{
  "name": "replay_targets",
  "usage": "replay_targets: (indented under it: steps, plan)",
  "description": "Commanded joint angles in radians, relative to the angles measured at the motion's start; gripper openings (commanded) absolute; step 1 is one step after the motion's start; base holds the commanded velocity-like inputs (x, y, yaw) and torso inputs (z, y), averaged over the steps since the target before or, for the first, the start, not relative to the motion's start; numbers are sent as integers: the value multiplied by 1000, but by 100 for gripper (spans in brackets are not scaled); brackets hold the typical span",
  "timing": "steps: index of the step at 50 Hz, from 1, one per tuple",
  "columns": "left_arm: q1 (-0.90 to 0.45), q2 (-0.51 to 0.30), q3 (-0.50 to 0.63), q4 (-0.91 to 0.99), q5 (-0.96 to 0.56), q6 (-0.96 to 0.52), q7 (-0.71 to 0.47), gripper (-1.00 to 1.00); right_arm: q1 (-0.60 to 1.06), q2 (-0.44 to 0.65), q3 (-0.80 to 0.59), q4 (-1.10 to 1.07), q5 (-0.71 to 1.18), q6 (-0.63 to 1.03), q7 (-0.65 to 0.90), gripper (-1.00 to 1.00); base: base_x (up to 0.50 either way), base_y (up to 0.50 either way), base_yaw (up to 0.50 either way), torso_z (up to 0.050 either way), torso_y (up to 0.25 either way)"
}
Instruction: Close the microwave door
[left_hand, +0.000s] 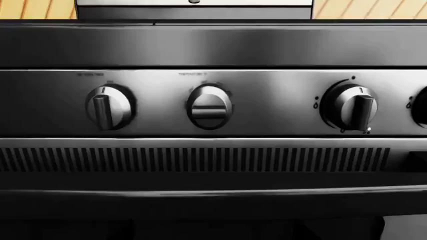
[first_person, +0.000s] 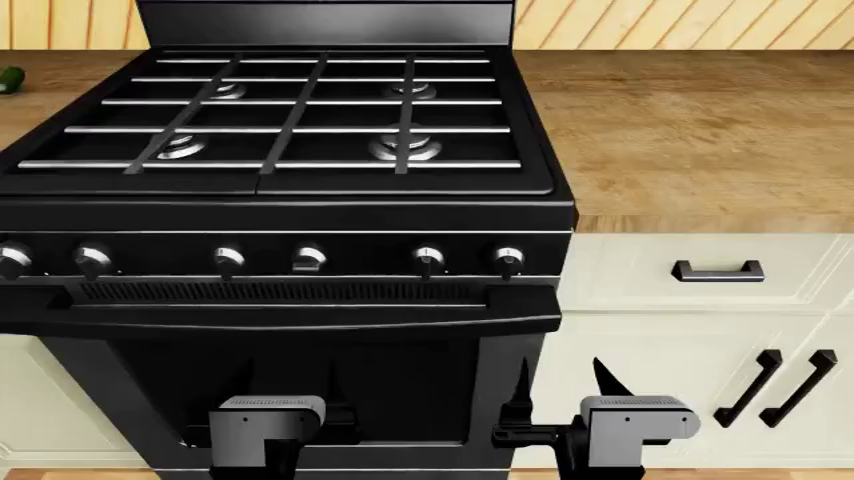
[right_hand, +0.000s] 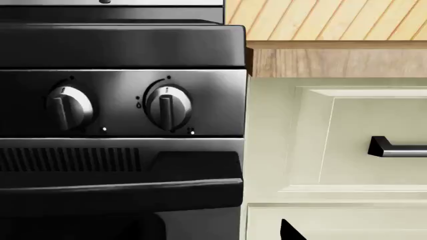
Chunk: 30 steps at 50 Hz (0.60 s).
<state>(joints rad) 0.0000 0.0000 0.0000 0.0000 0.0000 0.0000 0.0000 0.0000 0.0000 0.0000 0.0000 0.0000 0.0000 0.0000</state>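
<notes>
Microwave wasn't in any of my cams, so couldn't tell where it was or how its door stood. What I had in front of me was a black stove (first_person: 287, 200) w/ a gas cooktop (first_person: 280, 120), four burners under dark grates.

My left gripper (first_person: 287, 395) hung low in front of the oven door (first_person: 314, 385), fingers pointing up w/ a gap between them, holding nothing. My right gripper (first_person: 561, 385) was by the stove's right edge, also parted w/ nothing between the fingers.

Left wrist cam was close on the control panel (left_hand: 267, 85): three knobs (left_hand: 107, 106) in a row, vent slots (left_hand: 200, 159) below, then the oven handle (left_hand: 213, 192). There was tiny writing above the knobs but too blurry to read, no brand I could make out.

Right wrist cam got the last two knobs plus a cream drawer (right_hand: 333, 140) w/ a dark handle (right_hand: 397, 147) just beside the stove.

Head cam: wood counter (first_person: 694, 130) to the right, cream cabinets (first_person: 694, 400) under it, something green (first_person: 11, 80) at the far left counter edge.
</notes>
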Motion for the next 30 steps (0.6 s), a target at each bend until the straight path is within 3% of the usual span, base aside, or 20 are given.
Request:
replay_targets:
  steps: [1, 6, 13, 30]
  plan:
    - [-1, -16, 18, 1, -16, -1, -18, 100, 11, 17, -18, 15, 17, -4, 15, 100, 0, 0, 0, 0, 0]
    - [-6, -34, 40, -2, -32, -3, -38, 100, -35, 34, -33, -153, 68, 221, 33, 100, 0, 0, 0, 0, 0]
    - [-9, -50, 57, -28, -47, 15, -56, 100, -37, 50, -48, -162, 82, 216, 55, 100, 0, 0, 0, 0, 0]
    - [-64, -78, 89, 8, -52, -21, -101, 100, -15, 100, -59, -513, 110, 543, 126, 100, 0, 0, 0, 0, 0]
